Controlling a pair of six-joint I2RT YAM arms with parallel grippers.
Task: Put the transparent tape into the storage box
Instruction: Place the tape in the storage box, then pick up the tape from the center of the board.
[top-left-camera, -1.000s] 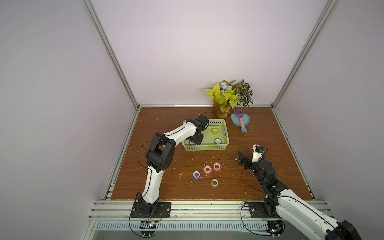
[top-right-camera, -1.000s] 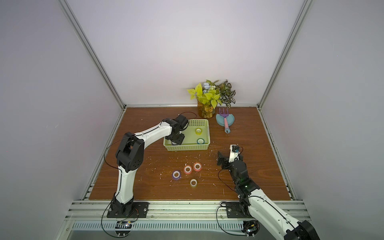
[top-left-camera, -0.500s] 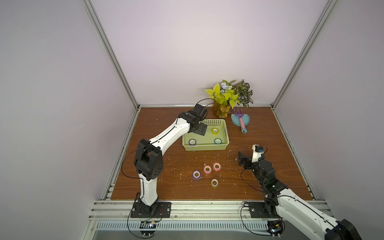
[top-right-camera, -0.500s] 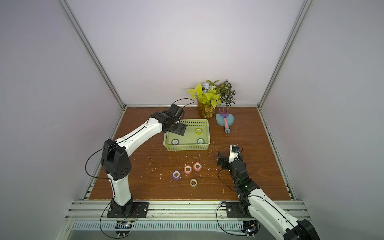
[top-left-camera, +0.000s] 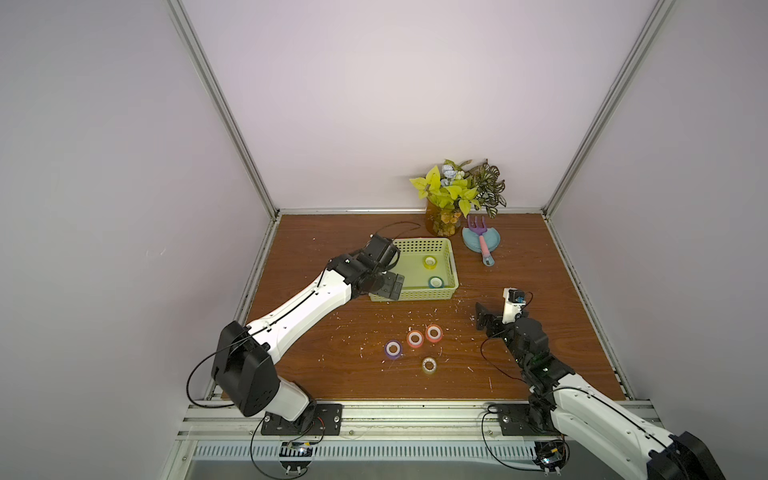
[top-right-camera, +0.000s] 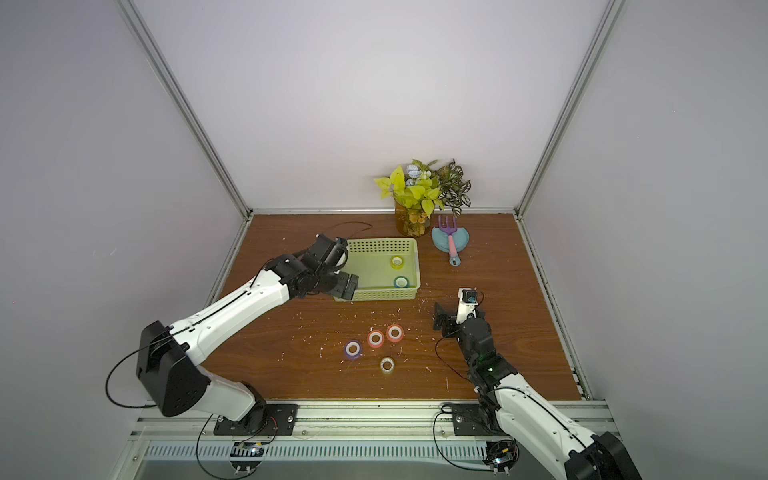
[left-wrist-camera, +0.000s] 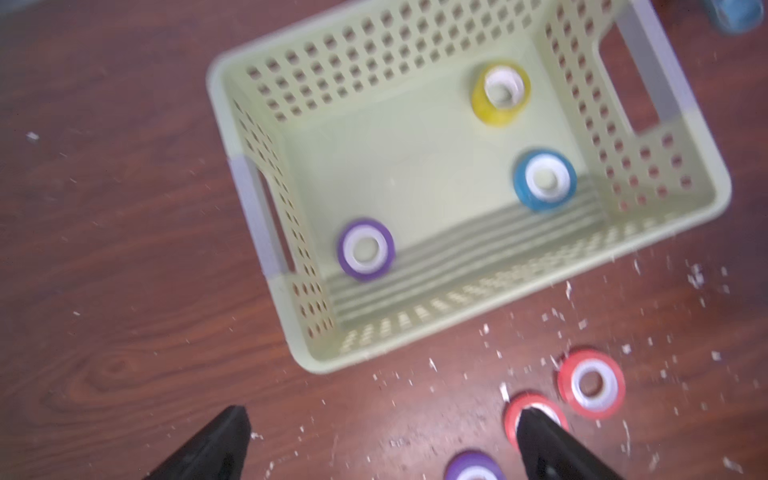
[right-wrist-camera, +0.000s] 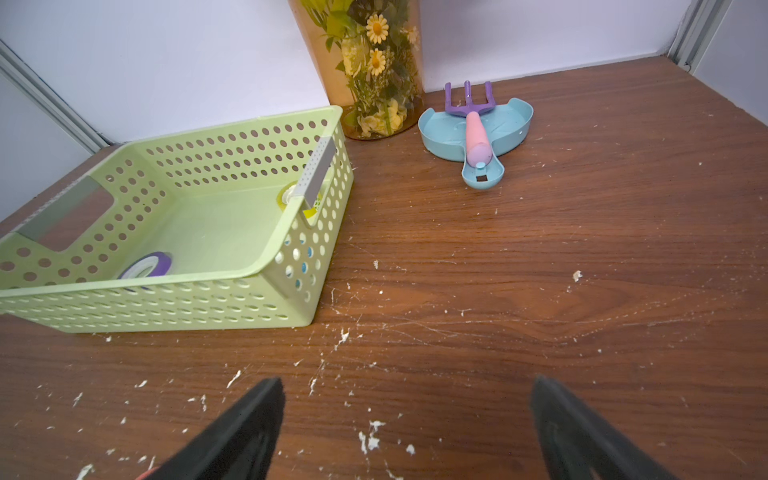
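Transparent tape rolls, three of them, lie inside the storage box (top-left-camera: 453, 266): a yellow roll (top-left-camera: 430, 262) towards its right end, a blue roll (top-left-camera: 435, 283) by the near right corner, and a purple roll (left-wrist-camera: 365, 249) by the near left corner. The left gripper (left-wrist-camera: 384, 415) hangs above that near left corner and hides the purple roll in both top views. Its jaws are spread wide with nothing between them.

Four more rolls lie flat on the table (top-left-camera: 332, 374) in front of the box, apart from it. There is a second purple roll (top-left-camera: 392, 349), two orange-red rolls (top-left-camera: 415, 338) (top-left-camera: 433, 333) side by side, and a colourless roll (top-left-camera: 429, 365) nearest the front edge. In the left wrist view one black fingertip (left-wrist-camera: 536, 428) overlaps an orange-red roll; I cannot tell whether they touch.

The right gripper (right-wrist-camera: 408, 385) sits low over the table, right of the loose rolls. It is also wide open and empty.

The tabletop is dark brown wood grain, strewn with white flecks. At the back stand a vase of flowers (top-left-camera: 442, 216) and a blue dish (top-left-camera: 471, 243) with a purple and pink toy rake (top-left-camera: 482, 247) lying across it. Pale lilac walls (top-left-camera: 374, 104) enclose the space, joined by aluminium posts (top-left-camera: 224, 108).
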